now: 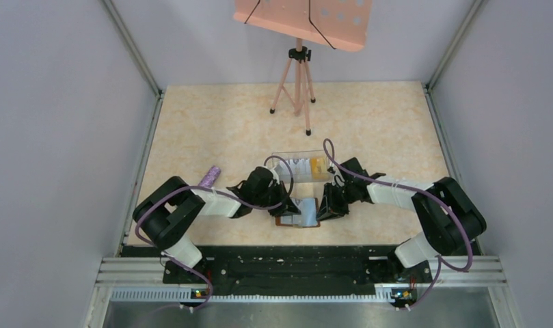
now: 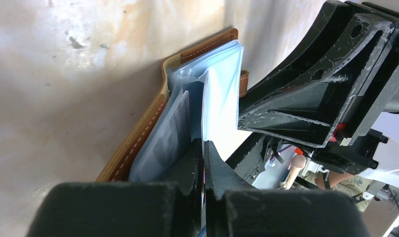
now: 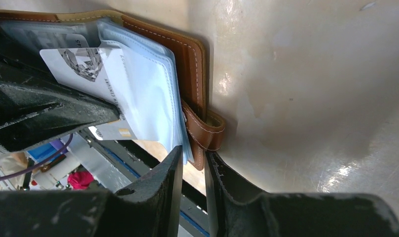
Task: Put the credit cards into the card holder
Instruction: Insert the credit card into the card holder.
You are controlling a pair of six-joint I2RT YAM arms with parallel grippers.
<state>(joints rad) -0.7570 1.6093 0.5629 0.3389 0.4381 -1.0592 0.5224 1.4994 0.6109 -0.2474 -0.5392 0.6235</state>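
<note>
The brown leather card holder [image 1: 285, 221] lies open near the table's front edge, between both grippers. My left gripper [image 2: 203, 148] is shut on a whitish credit card [image 3: 74, 66], which is pushed in among the holder's clear pockets [image 2: 219, 94]. My right gripper [image 3: 193, 155] is partly open around the edge of the card holder [image 3: 187, 54], just below its snap tab [image 3: 207, 133]; leather and pocket sleeves sit between the fingers. More credit cards, whitish [image 1: 297, 168] and orange-yellow [image 1: 318, 164], stand in a clear plastic box [image 1: 280, 158] just behind the holder.
A purple cylinder [image 1: 210, 176] lies behind the left arm. A pink tripod [image 1: 297, 82] carrying a pink board [image 1: 301, 17] stands at the back. Grey walls close in the table's left and right sides.
</note>
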